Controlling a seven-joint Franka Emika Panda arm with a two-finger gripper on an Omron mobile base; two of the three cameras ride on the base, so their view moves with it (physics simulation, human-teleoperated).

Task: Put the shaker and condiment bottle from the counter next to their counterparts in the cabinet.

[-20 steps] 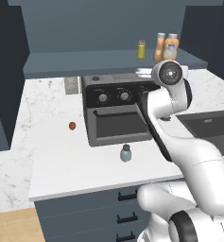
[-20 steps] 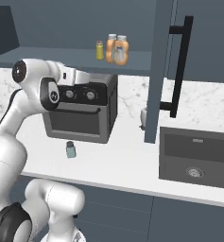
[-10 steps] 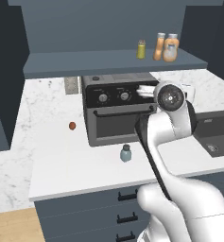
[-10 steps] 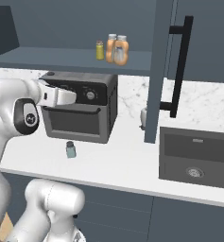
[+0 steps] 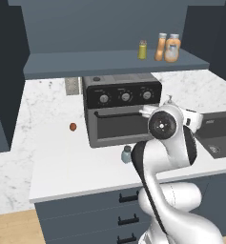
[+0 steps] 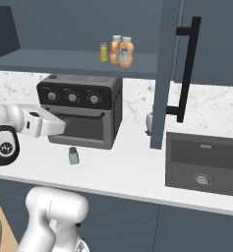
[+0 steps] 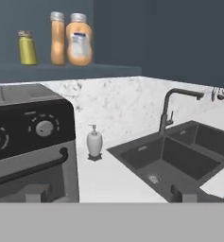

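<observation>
On the plain white counter point(image 5: 52, 162), toward the left, lies a small reddish-brown round thing point(image 5: 73, 127), well apart from everything else. Next comes the black toaster oven point(image 5: 119, 112) with three dials; no lettering on its panel can be read. Just in front of its middle stands the small pale blue-grey shaker with a darker grey cap point(image 5: 127, 154), upright on the counter, and the right base view shows the same shaker point(image 6: 73, 155) standing free of the oven.

Above the oven, on the open shelf of the dark blue-grey cabinet point(image 5: 86, 64), the small yellow-green shaker point(image 7: 27, 47) stands leftmost, then a slim orange bottle with a pale cap point(image 7: 58, 38), then a broader orange condiment bottle point(image 7: 79, 39) touching or just beside it. Its whitish label carries marks too blurred to read.

The white arm's hand hangs in front of the oven's right side. The gripper point(image 6: 59, 126) shows as a pale block; I cannot tell how wide its fingers stand, and nothing shows in its hold.

Further right are a white soap dispenser point(image 7: 94, 142), then a dark sink point(image 7: 179, 156) with a black tap point(image 7: 172, 108).
</observation>
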